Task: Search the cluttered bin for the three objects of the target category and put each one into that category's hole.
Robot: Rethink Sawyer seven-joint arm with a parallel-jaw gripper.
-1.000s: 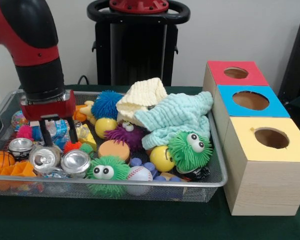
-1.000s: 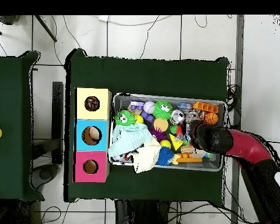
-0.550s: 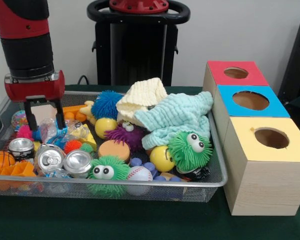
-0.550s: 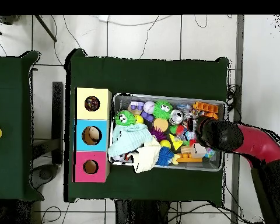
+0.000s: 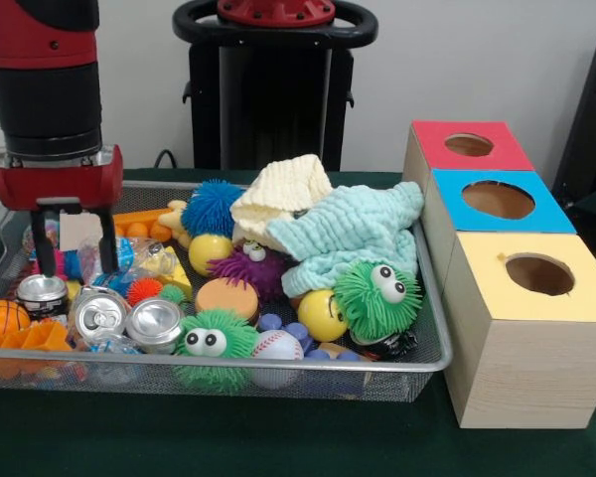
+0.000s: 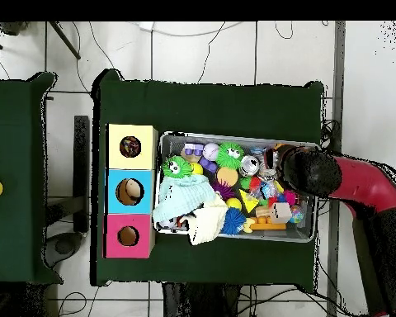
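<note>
The target category is not given, but three crushed silver cans would fit the count, so I judge they are the wanted things. They lie at the front left of the wire bin (image 5: 278,366): a small can (image 5: 42,291), a middle can (image 5: 97,313) and a third can (image 5: 154,323), the last two touching.

The gripper (image 5: 74,243) hangs just above and behind the small can. Its fingers are spread and seem to pinch nothing; the pale patch between them I cannot identify.

The risk is that a finger descends on a can's rim, or catches the orange basketball (image 5: 0,318) or the bin's mesh wall. The slick metal can also slip out.

Compared with one second ago, the gripper has risen and shifted toward the bin's end. The middle can has moved slightly to the right.
</note>
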